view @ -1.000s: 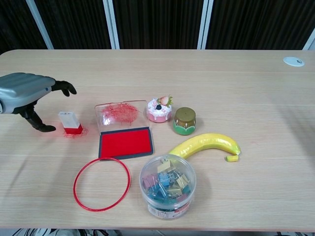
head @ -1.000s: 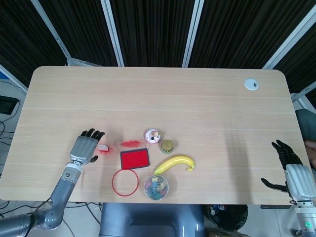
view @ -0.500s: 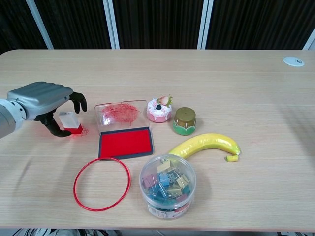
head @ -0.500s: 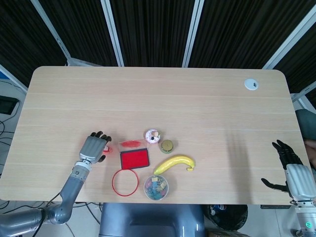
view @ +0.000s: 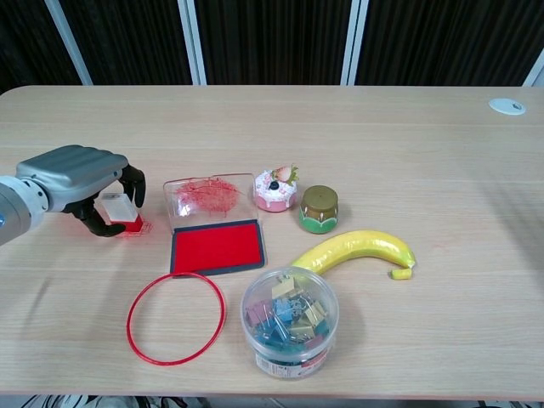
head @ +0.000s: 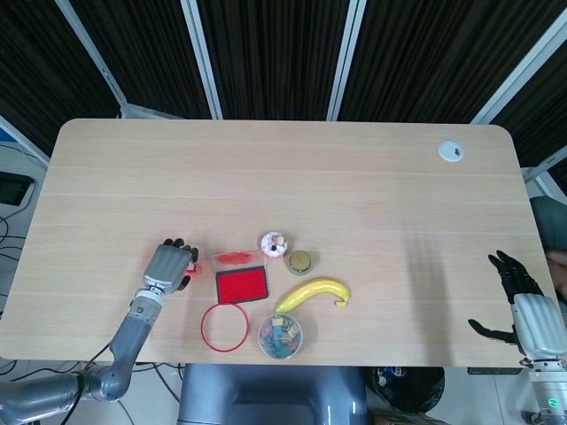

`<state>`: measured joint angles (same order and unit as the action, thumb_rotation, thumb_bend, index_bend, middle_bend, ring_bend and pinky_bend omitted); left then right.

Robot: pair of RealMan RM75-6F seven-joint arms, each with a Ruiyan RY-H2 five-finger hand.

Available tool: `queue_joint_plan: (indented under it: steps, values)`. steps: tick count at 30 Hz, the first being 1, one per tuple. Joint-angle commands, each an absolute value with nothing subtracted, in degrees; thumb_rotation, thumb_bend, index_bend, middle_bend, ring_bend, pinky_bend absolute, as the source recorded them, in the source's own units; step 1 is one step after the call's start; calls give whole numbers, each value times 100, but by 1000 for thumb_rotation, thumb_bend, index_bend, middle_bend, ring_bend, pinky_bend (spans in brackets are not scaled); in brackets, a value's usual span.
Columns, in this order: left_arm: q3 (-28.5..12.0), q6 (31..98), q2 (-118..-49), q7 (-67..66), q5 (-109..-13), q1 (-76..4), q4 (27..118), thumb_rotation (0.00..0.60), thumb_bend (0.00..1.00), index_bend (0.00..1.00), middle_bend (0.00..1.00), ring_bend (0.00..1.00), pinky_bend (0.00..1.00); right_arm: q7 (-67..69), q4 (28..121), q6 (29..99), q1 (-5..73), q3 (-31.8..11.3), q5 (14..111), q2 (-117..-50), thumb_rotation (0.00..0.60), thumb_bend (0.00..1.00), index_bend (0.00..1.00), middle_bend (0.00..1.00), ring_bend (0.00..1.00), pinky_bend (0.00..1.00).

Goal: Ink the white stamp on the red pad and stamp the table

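Observation:
The white stamp (view: pixel 115 207) with a red base stands on the table left of the red ink pad (view: pixel 218 246), over a red ink mark. My left hand (view: pixel 78 173) covers it from the left, fingers curled round its far side and thumb on the near side, gripping it. From the head view my left hand (head: pixel 170 266) hides nearly all of the stamp; the red pad (head: pixel 241 285) lies just to its right. My right hand (head: pixel 523 305) hangs open off the table's right front corner, holding nothing.
The pad's clear lid (view: pixel 204 195), smeared red, lies behind the pad. A red ring (view: pixel 176 318) and a jar of clips (view: pixel 290 321) sit in front. A banana (view: pixel 353 250), a cupcake toy (view: pixel 275 188) and a small green jar (view: pixel 319 208) lie to the right.
My left hand moved right to the stamp and its fingers curled in around it. The stamp has stayed on the table. The right hand has not moved.

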<state>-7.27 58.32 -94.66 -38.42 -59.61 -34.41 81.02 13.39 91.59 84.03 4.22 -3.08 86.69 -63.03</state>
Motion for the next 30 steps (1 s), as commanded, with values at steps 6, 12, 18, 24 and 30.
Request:
queue_joint_plan:
  steps: [6, 12, 18, 24, 30]
  values:
    - [-693, 5847, -9454, -3814, -5931, -3460, 8053, 600, 307, 460, 464, 251, 303, 1350, 9175, 8400, 421, -314, 8659, -6301, 600, 109, 0, 0, 0, 175]
    - [-665, 5865, -9455, -3808, -5924, -3473, 8023, 600, 313, 463, 467, 257, 310, 1351, 9174, 8406, 419, -316, 8663, -6305, 600, 113, 0, 0, 0, 175]
    - [-639, 5881, -9456, -3804, -5901, -3483, 7996, 600, 392, 511, 515, 332, 394, 1349, 9179, 8410, 418, -317, 8667, -6308, 600, 115, 0, 0, 0, 175]
    - [-620, 6037, -9505, -3738, -6058, -3477, 7970, 600, 465, 626, 635, 484, 558, 1346, 9184, 8411, 416, -316, 8669, -6307, 600, 117, 0, 0, 0, 175]
    - [-603, 6275, -9511, -3550, -6376, -3440, 8068, 600, 481, 668, 683, 538, 605, 1353, 9186, 8413, 414, -319, 8667, -6307, 600, 119, 0, 0, 0, 175]
